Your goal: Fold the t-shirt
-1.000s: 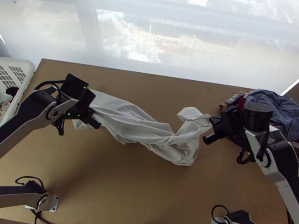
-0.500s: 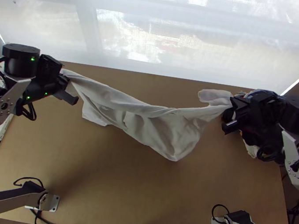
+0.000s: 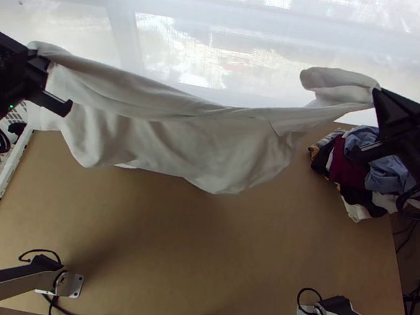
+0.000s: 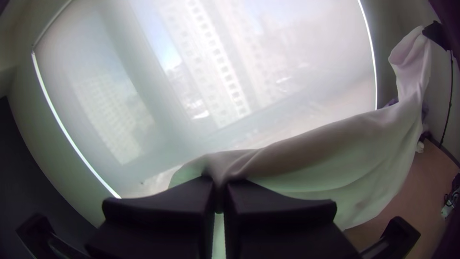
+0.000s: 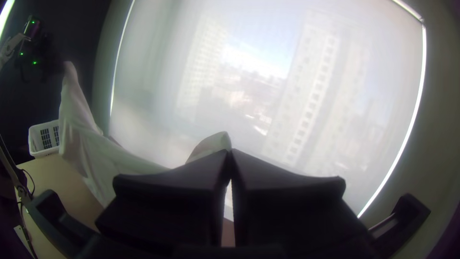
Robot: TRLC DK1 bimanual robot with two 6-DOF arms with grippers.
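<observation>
The white t-shirt [image 3: 194, 136] hangs in the air between the two grippers, stretched sideways with a rolled, sagging upper edge and loose folds below. At the top view's left, my left gripper [image 3: 49, 78] is shut on one end of it. My right gripper [image 3: 374, 121], at the upper right, is shut on the other end, beside a drooping flap. In the left wrist view the cloth [image 4: 335, 158] runs out from between the fingers of my left gripper [image 4: 219, 184]. A bit of cloth [image 5: 211, 144] rises behind the closed tips of my right gripper [image 5: 230, 158].
A white basket [image 3: 3, 185] with clothes stands at the table's left edge. A pile of dark, red and blue clothes [image 3: 349, 168] lies at the back right corner. Bare tabletop [image 3: 197, 249] shows below the shirt, with cables along the near edge.
Both grippers have moved up and outward, left one to the left and right one to the right. The bunched shirt has been lifted off the table and drawn out wide between them.
</observation>
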